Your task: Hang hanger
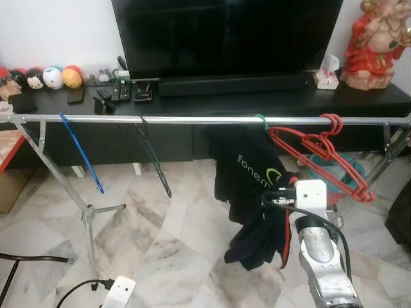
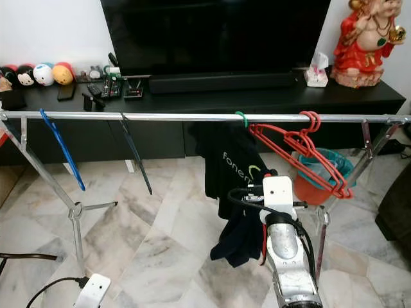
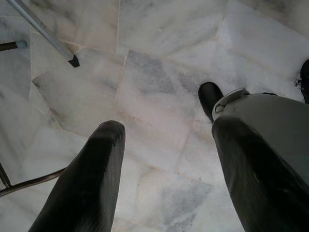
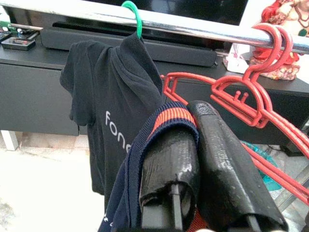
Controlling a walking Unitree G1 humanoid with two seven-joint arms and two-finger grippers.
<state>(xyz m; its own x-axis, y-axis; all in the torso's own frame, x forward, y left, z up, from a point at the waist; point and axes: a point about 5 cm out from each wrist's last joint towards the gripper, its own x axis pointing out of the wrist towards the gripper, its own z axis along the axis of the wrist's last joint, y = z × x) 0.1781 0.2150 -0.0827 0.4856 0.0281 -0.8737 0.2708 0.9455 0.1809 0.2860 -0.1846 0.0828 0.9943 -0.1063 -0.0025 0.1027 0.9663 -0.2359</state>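
A silver clothes rail (image 1: 192, 119) runs across in front of me. A black T-shirt (image 1: 244, 163) with white lettering hangs from it on a green hanger (image 1: 260, 120). Just to its right, several empty red hangers (image 1: 324, 154) hook over the rail. My right gripper (image 4: 193, 125) sits below the rail beside the T-shirt, shut on a navy garment (image 4: 130, 164) with a red-striped band; the cloth droops beneath it (image 1: 257, 240). My left gripper (image 3: 164, 130) hangs low at the left, open, with bare marble floor between its fingers.
A blue hanger (image 1: 80, 151) and a dark hanger (image 1: 152, 157) hang further left on the rail. Behind it stand a black TV bench (image 1: 359, 99), a TV, small toys and a red statue (image 1: 376, 45). An orange bin (image 1: 321, 176) is under the red hangers.
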